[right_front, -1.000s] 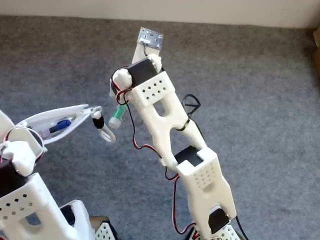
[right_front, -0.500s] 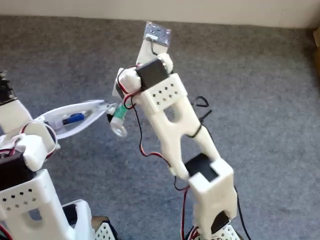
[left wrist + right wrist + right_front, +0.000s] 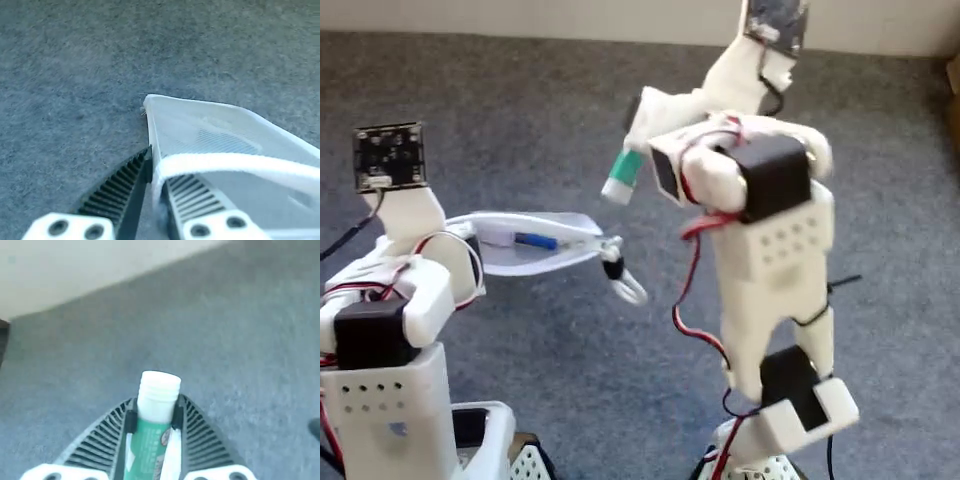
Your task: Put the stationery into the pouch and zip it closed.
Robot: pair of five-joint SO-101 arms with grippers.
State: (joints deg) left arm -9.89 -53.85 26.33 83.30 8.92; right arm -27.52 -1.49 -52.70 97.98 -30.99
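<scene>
Nearest in, a tight pinch of the left gripper [image 3: 157, 167] on the rim of the pouch [image 3: 540, 263], fingers drawn narrow on the white mesh edge. Held by that one end only, seemingly lifted off the grey carpet [image 3: 470, 120], mouth open, with a blue pen [image 3: 536, 240] already lying inside. Likely to sag or swing under any nudge, and so to narrow the opening at the worst time. Just past the free end, a dangling zip pull [image 3: 613, 267], easy to snag on the way in.

Farther off and higher, well apart from the mouth, the glue stick [image 3: 158, 390] clamped between the fingers of the right gripper [image 3: 156, 407], white cap poking past the fingertips. A smooth round barrel — prone to twist or slide out if knocked against the rim. Brought in too steeply, could strike the pouch's wall rather than enter; let go too early, would drop onto the carpet. Zip not yet drawn.
</scene>
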